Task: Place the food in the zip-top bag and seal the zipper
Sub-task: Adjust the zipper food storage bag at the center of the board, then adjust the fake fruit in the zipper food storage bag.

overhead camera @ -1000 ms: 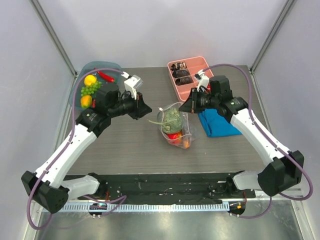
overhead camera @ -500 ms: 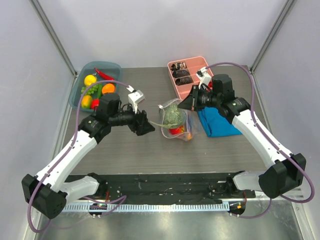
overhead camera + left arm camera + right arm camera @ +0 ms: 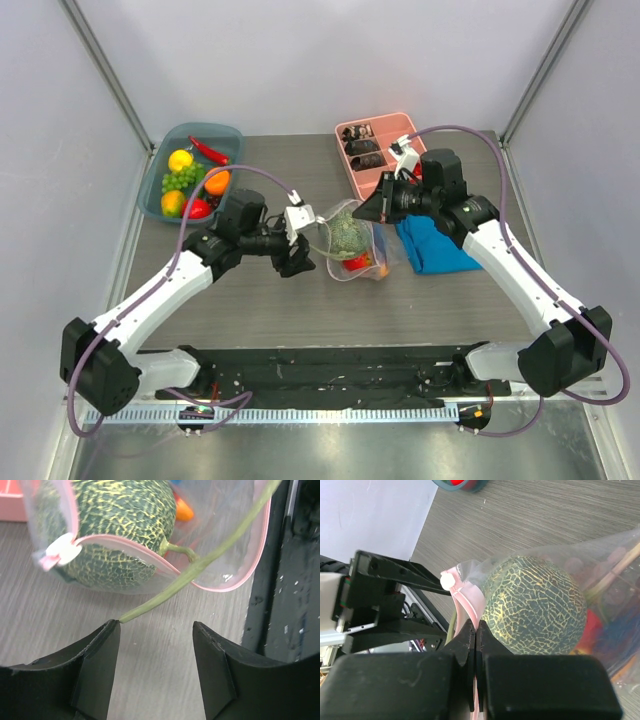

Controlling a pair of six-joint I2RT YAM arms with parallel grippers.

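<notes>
The clear zip-top bag stands on the table with a round green, yellow-netted food piece and red and orange pieces inside. My right gripper is shut on the pink zipper strip at the bag's mouth, just below the white slider. My left gripper is open and empty, well above the table just left of the bag. A long green stem sticks out of the mouth, its end at my left finger. More food lies in the blue bin.
The blue bin sits at the back left. A pink divided tray stands at the back, behind the right gripper. A blue folded cloth lies right of the bag. The black front rail runs along the near edge.
My left arm swung from beside the bin to the bag's left side and its gripper went from shut to open. The right gripper kept its hold on the bag's rim, shifting it slightly.
</notes>
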